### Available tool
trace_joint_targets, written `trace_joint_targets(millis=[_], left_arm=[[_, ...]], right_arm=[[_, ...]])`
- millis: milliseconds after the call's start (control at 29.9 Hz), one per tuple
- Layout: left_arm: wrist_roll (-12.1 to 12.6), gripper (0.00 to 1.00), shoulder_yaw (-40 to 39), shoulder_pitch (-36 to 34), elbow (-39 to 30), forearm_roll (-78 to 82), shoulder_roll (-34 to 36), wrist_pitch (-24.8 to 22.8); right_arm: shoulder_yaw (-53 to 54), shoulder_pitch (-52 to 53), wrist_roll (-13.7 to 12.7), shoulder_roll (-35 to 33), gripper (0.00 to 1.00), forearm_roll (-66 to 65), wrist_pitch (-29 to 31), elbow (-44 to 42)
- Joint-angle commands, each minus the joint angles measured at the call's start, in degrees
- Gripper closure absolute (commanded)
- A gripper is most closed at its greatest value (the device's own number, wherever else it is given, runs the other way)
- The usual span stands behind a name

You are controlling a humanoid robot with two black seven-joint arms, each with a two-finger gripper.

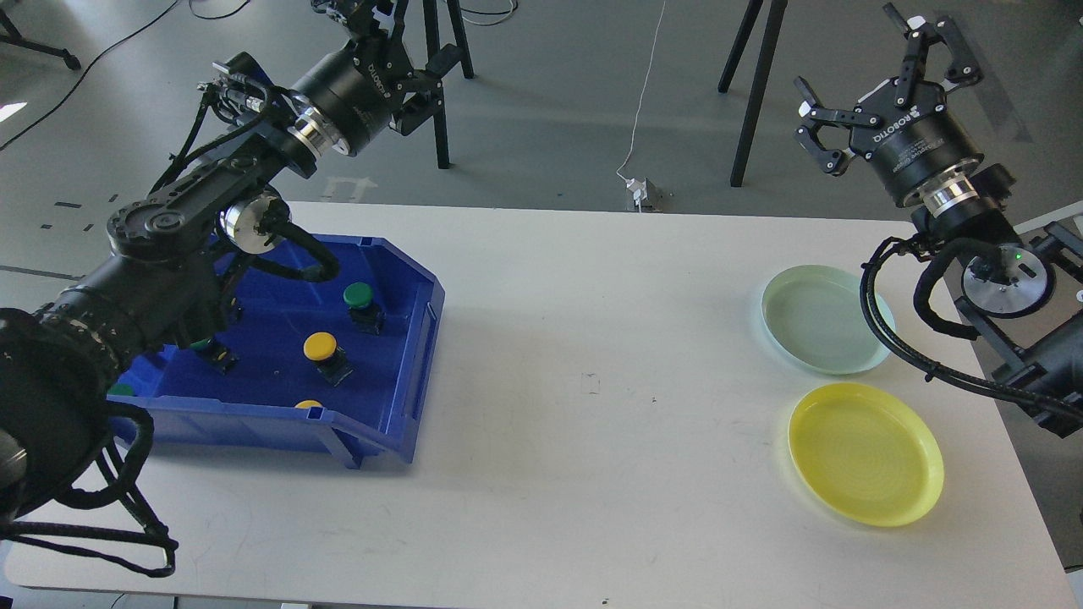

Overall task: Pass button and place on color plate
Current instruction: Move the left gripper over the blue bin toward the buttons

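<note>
Two round plastic plates sit on the right side of the white table. One is the pale green plate, farther back, and the yellow plate lies nearer, just beside it. Both plates have nothing on them.

On the left side of the table sits a blue plastic bin with an open sloped front. Inside it stand small push buttons on dark bases. The green round-topped button is near the back of the bin. The yellow round-topped button stands just in front of it. A bit of another yellow button peeks over the front wall. Two more green ones are partly hidden under the left arm.

The left gripper is held high above the back of the bin, at the top edge of the view. Its fingers stand open.

The right gripper is up in the air behind the pale green plate. Its fingers are spread wide apart and hold nothing.
</note>
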Motion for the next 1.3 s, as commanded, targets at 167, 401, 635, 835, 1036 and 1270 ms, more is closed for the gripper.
trace_joint_targets(millis=[167, 401, 635, 835, 1036, 1270], left_arm=[[0.00, 0.00, -1.55, -0.42, 0.54, -0.76, 2.08, 0.01], [0.00, 0.00, -11.38, 0.71, -5.67, -8.04, 2.26, 0.01], [0.00, 0.00, -14.92, 7.66, -30.27, -8.23, 7.35, 0.01], [0.00, 0.00, -5.97, 6.97, -40.93, 6.68, 19.29, 0.01], [0.00, 0.00, 9.75, -1.81, -45.33, 21.89, 31.33, 0.01], [0.00, 0.00, 33.21, -19.38, -47.80, 42.01, 37.59, 0.01]], right_arm=[[1.68, -0.20, 0.12, 0.06, 0.01, 0.03, 0.00, -0.10], [1.86, -0.72, 0.03, -0.20, 0.01, 0.03, 0.00, 0.16], [1.77, -0.90, 0.12, -0.82, 0.01, 0.03, 0.00, 0.25], [1.77, -0.81, 0.03, -0.64, 0.01, -0.06, 0.00, 0.34], [1.60, -1.78, 0.03, -0.82, 0.01, -0.06, 0.00, 0.25], [1.16, -3.18, -0.32, -2.66, 0.01, -0.15, 0.00, 0.51]])
